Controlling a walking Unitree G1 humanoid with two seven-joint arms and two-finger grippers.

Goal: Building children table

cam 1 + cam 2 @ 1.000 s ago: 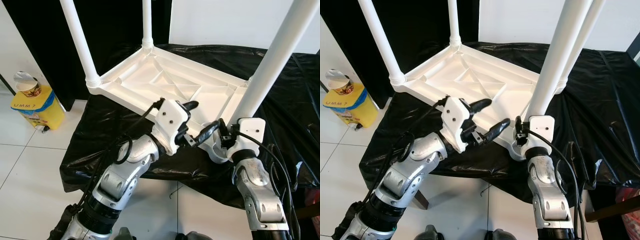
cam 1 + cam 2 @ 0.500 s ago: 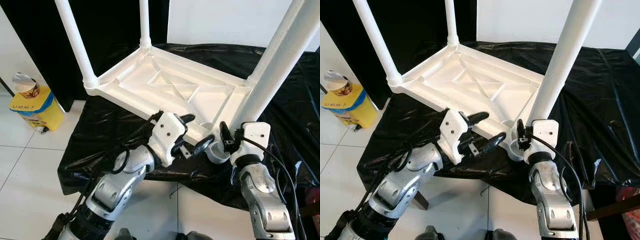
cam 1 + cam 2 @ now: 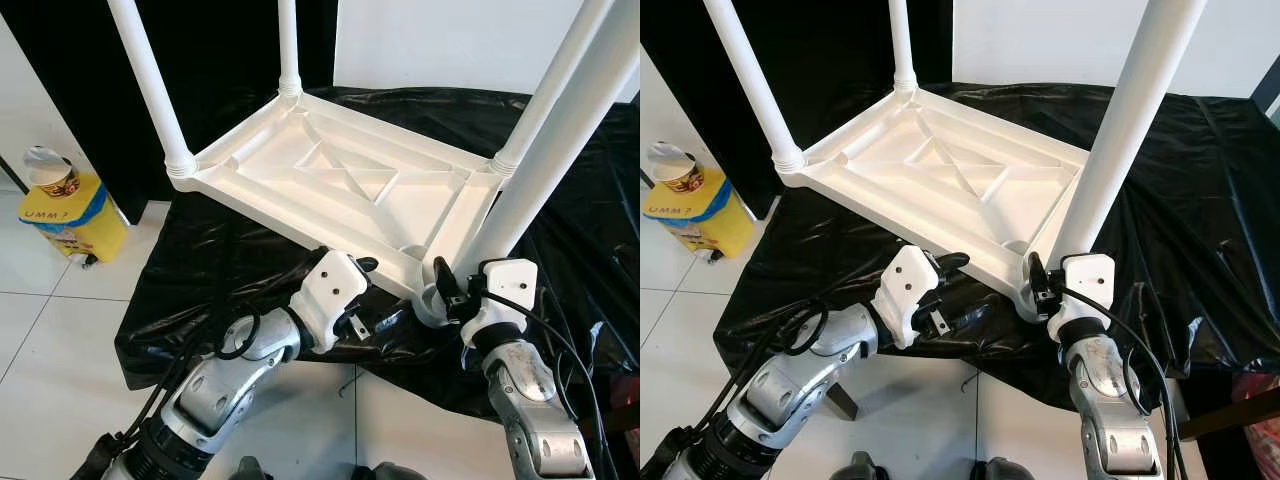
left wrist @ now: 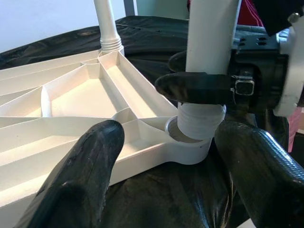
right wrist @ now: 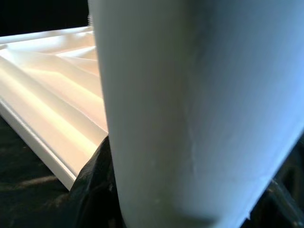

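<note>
right gripper [image 3: 1042, 283] clamping around lower end of fourth leg [image 3: 1118, 130], threaded tip sitting just above corner socket [image 4: 186, 144], not seated yet. left gripper [image 4: 166, 142] hanging spread apart, empty, fingers just short of same corner of upturned tabletop [image 3: 340, 185], which is lying on black sheet [image 3: 210, 260] straight ahead of both tools. for clean seating: keeping leg plumb over socket, pressing straight down while turning, left gripper bracing tabletop edge so it isn't sliding. risk: leg tilting, thread jamming crooked.
</note>
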